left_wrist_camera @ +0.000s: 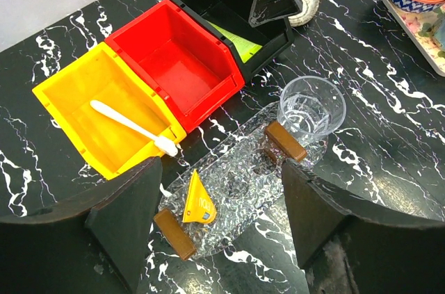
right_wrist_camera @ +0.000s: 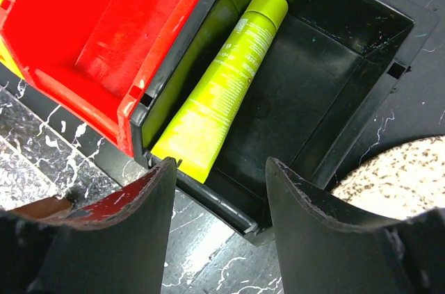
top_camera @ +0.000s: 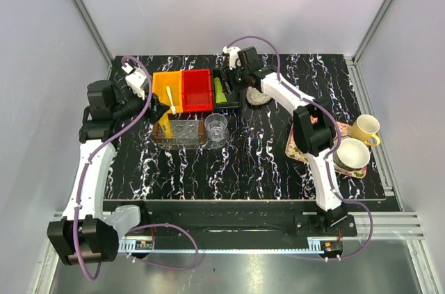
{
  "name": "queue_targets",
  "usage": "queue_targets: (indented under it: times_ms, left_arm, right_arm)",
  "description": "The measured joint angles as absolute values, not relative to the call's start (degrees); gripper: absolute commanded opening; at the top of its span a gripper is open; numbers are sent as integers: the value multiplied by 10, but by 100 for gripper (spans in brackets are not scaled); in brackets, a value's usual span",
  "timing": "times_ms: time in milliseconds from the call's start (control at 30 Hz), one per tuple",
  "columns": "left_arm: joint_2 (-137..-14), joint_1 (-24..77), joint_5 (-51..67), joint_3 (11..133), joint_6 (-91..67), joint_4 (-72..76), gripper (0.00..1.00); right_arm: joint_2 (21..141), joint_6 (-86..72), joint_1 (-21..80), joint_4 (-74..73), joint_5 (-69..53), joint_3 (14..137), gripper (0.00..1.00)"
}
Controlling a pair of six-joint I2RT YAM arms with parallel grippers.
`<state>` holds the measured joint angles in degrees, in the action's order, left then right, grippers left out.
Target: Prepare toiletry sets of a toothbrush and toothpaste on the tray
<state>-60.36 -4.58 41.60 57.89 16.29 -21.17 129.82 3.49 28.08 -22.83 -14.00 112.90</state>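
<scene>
A slim white toothbrush (left_wrist_camera: 132,126) (top_camera: 172,99) lies in the yellow bin (left_wrist_camera: 83,99). A yellow toothpaste tube (left_wrist_camera: 198,200) (top_camera: 165,126) rests on the clear tray (left_wrist_camera: 243,169) (top_camera: 186,134) with brown handles, near its left end. A light green toothpaste tube (right_wrist_camera: 226,85) (left_wrist_camera: 240,38) lies along the left wall of the black bin (right_wrist_camera: 334,71). My left gripper (left_wrist_camera: 221,165) (top_camera: 142,108) hovers open above the tray, holding nothing. My right gripper (right_wrist_camera: 221,165) (top_camera: 233,77) is open over the black bin, just short of the green tube.
An empty red bin (left_wrist_camera: 177,64) sits between the yellow and black bins. A clear cup (left_wrist_camera: 311,110) stands at the tray's far end. A speckled round dish (top_camera: 259,96) lies right of the black bin. A floral tray (top_camera: 297,151) with mugs (top_camera: 365,129) sits at the right.
</scene>
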Motion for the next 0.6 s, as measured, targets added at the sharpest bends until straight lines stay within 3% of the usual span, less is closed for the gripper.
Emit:
queue_targets:
  times_ms: [300, 600]
  left_arm:
    - [-604, -46, 416, 575, 172, -214, 74]
    - [-611, -46, 415, 575, 178, -214, 74]
  right_arm:
    - [1353, 31, 281, -251, -140, 1193, 67]
    - [1396, 22, 282, -273, -143, 1245, 67]
